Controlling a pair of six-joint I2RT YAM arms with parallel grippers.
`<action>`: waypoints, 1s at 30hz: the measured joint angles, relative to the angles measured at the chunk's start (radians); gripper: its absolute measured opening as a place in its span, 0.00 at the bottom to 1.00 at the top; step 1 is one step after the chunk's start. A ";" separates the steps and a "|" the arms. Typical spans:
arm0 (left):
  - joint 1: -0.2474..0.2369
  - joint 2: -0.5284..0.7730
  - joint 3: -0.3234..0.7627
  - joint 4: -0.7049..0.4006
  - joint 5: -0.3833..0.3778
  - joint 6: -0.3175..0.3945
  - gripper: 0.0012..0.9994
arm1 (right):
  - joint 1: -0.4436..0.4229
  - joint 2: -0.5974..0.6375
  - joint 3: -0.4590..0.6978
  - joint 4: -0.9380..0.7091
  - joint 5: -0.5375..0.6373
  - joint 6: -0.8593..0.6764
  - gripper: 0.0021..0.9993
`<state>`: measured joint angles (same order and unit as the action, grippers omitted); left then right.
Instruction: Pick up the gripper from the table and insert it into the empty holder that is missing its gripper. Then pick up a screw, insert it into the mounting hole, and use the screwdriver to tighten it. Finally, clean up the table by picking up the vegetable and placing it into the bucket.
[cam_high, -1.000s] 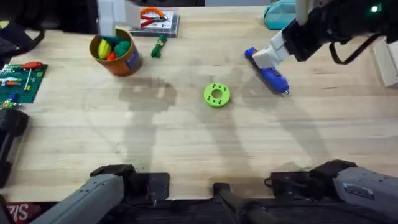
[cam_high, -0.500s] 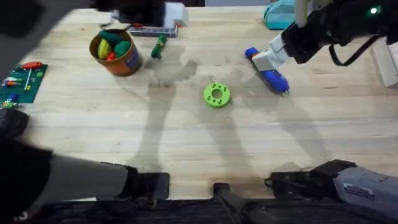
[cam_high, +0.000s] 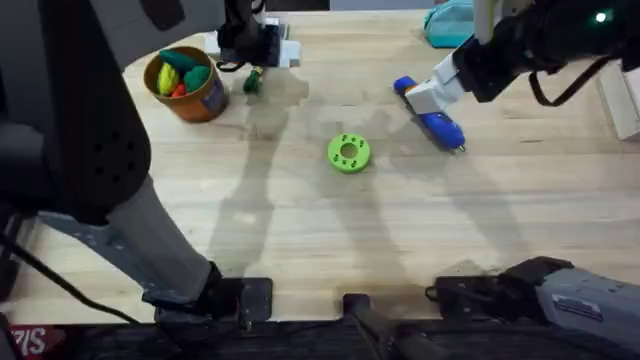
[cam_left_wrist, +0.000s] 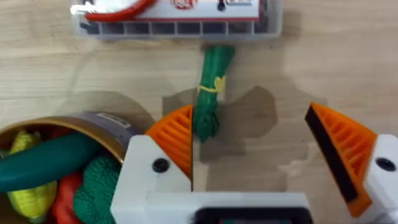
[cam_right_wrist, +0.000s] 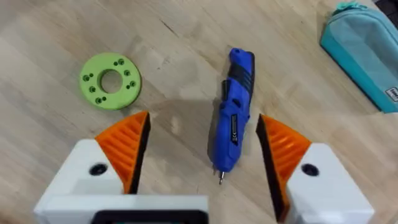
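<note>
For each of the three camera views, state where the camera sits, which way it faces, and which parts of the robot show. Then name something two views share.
Overhead: fixed above the arm bases, looking down and forward over the table; both arms show.
Left wrist: on the left arm, facing down at the vegetable and the bucket; the open left gripper shows.
Right wrist: on the right arm, facing down at the screwdriver, green ring and teal pouch; the open right gripper shows.
Shared: overhead and right wrist both show the screwdriver.
</note>
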<state>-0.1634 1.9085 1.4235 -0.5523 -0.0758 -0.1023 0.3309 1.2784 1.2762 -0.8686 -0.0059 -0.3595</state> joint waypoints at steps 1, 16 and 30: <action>0.004 0.003 0.000 0.015 -0.005 -0.005 0.97 | 0.000 0.000 0.000 0.000 0.000 0.000 0.96; 0.026 0.115 0.000 0.081 -0.026 -0.031 0.83 | 0.000 0.000 0.000 0.000 0.000 0.000 0.96; 0.031 0.119 0.007 0.080 -0.029 -0.054 0.01 | 0.000 0.000 0.000 0.000 0.000 0.000 0.96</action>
<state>-0.1322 2.0274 1.4306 -0.4724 -0.1051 -0.1565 0.3309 1.2785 1.2762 -0.8688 -0.0059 -0.3595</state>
